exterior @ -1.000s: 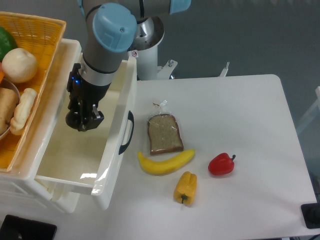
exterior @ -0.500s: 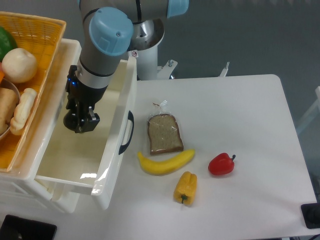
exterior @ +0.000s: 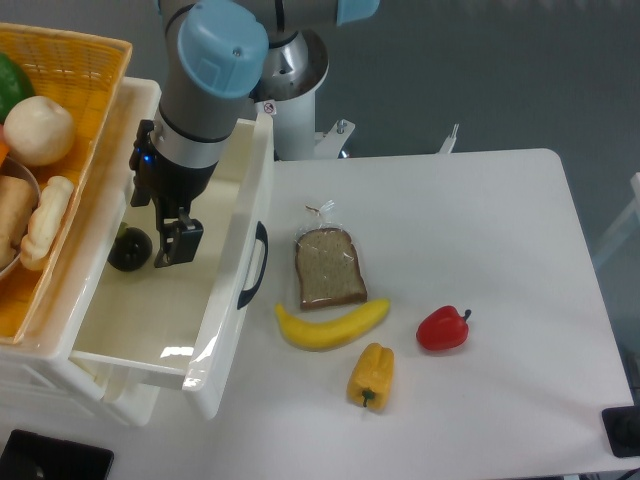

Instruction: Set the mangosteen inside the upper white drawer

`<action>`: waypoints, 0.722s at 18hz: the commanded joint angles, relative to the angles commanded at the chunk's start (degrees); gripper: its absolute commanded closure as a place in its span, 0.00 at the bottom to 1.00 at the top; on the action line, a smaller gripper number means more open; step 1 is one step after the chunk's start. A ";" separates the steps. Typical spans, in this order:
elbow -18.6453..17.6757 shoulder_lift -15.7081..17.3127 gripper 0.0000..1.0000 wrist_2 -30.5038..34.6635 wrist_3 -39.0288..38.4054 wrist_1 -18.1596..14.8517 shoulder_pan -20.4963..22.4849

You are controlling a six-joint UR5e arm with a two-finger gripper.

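One arm reaches down into the drawer (exterior: 215, 340), its claw (exterior: 160, 245) spread apart and holding nothing. The mangosteen (exterior: 129, 249) lies on the drawer floor by the left wall, just beside the claw's visible finger (exterior: 173, 243). A basket (exterior: 75, 70) of food sits along the drawer's left side. Out on the tabletop (exterior: 480, 200) lie bagged bread (exterior: 329, 267), a banana (exterior: 330, 325), a yellow pepper (exterior: 371, 374) and a red pepper (exterior: 443, 329), the bread and banana close beside the drawer.
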 joint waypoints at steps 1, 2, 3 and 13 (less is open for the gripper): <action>0.53 0.27 0.00 0.00 -0.45 0.44 2.12; 0.62 0.27 0.00 0.17 -0.54 1.57 3.70; 0.45 0.27 0.00 0.35 -0.63 2.54 5.02; -3.24 -5.34 0.00 11.86 5.16 5.44 21.64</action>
